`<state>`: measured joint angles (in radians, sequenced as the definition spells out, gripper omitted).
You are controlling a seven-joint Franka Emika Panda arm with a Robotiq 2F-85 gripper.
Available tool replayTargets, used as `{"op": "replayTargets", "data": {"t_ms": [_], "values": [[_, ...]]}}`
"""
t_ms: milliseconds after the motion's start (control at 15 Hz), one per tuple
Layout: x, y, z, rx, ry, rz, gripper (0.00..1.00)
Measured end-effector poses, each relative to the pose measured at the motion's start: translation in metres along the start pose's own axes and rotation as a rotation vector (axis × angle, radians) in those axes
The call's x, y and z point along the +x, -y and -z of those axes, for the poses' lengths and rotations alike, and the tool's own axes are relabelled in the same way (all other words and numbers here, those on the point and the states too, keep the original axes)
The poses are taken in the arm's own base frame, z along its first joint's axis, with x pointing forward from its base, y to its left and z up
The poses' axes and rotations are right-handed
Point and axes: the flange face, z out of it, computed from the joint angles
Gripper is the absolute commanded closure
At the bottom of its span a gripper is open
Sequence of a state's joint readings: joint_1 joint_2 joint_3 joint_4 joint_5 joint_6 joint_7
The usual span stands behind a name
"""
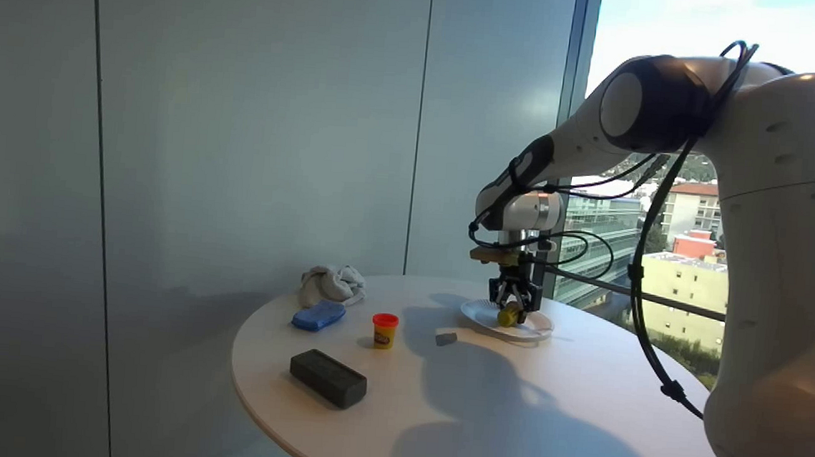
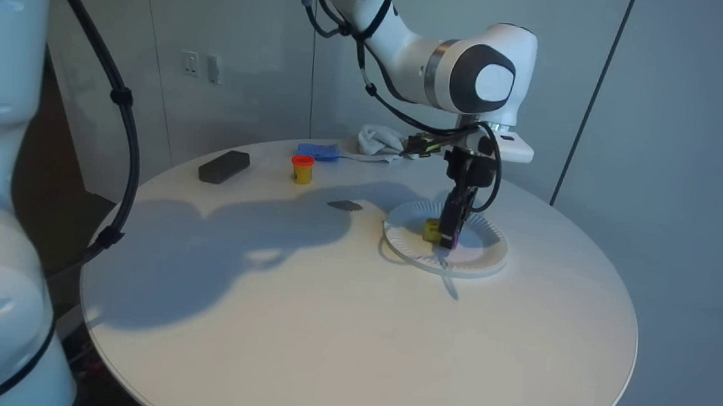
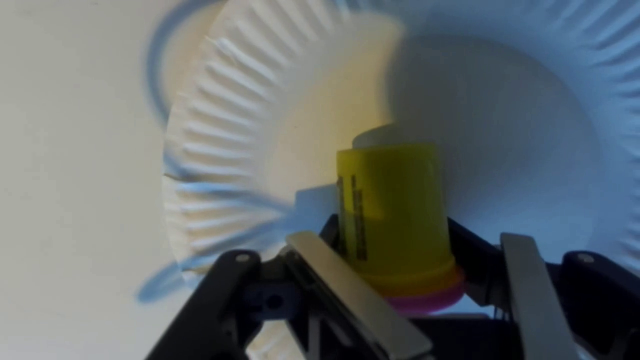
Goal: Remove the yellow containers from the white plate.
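A yellow container with a pink lid lies on its side on the white plate. It also shows in an exterior view and in the wrist view, where its lid points to the bottom of the picture. My gripper is low over the plate, with its black fingers against both sides of this container. The gripper also shows in the wrist view. A second yellow container with a red lid stands upright on the table, off the plate, in both exterior views.
A black block lies near the table edge. A blue sponge-like thing and a crumpled pale cloth lie at the table's back. A small flat grey piece lies between the red-lidded container and the plate.
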<state>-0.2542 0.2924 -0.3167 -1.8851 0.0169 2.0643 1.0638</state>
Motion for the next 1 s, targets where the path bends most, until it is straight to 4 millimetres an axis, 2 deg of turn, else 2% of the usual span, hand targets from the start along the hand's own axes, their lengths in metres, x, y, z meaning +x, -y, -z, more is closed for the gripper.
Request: {"op": "replayTargets", "data": {"t_ms": [267, 533, 800, 1000], "values": [[0.001, -0.003, 0.007, -0.035, -0.085, 0.039, 0.77], [-0.009, -0.005, 0.03, -0.09, -0.29, 0.07, 0.77], [-0.038, -0.013, 0.065, -0.117, -0.524, 0.112, 0.77], [-0.081, -0.016, 0.085, -0.087, -0.694, 0.187, 0.77]]}}
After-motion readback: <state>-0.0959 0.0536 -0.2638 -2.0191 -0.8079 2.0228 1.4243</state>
